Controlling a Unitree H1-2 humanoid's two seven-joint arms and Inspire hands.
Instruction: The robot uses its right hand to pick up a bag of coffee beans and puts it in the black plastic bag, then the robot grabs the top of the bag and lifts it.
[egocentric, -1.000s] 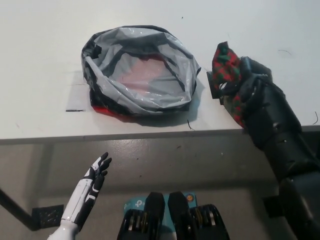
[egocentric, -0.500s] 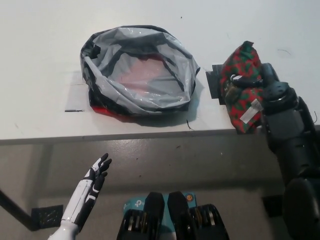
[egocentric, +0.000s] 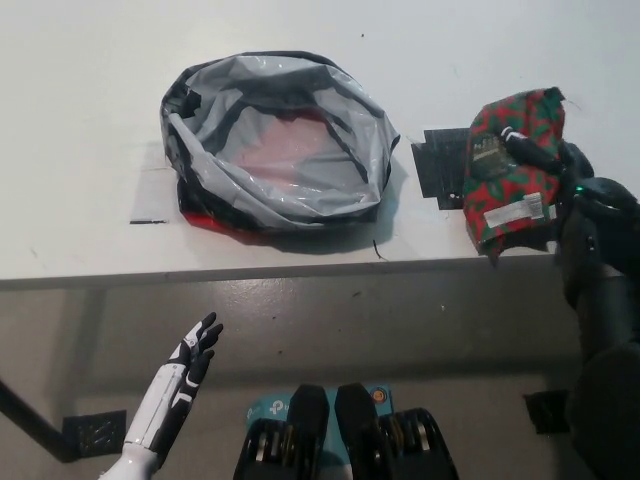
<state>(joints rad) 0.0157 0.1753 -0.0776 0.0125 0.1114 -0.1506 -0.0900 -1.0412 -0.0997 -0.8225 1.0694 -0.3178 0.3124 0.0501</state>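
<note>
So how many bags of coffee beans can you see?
1: the red-and-green patterned coffee bag, held by the black right hand right of the open black plastic bag. Others may be hidden inside.

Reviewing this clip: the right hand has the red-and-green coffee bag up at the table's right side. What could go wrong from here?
The coffee bag seems held only from its right side by the right hand, so it could slip and drop past the table edge. The black plastic bag sits crumpled with its rim folded inward; the coffee bag might catch on it. The left hand rests below the table, not steadying anything.
</note>
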